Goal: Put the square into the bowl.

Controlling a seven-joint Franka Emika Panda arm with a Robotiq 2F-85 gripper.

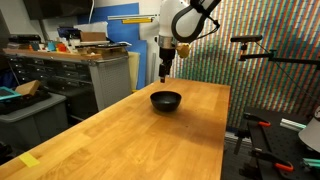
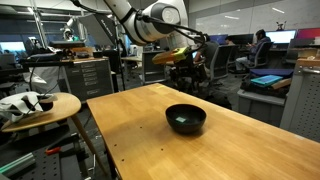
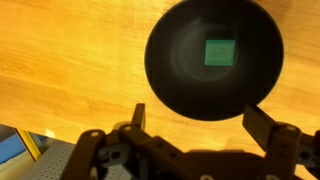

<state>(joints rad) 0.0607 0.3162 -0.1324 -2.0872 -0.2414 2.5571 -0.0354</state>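
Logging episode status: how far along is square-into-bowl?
Done: the square lies flat inside the bowl, seen in the wrist view. In hand: nothing; the gripper is open and empty above the bowl. Left: apparently nothing, except maybe backing the gripper away.

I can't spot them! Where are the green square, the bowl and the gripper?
square (image 3: 220, 50), wrist view, middle of its top face.
bowl (image 3: 165, 72), wrist view, its left inner wall.
gripper (image 3: 198, 113), wrist view, midway between its open fingertips.
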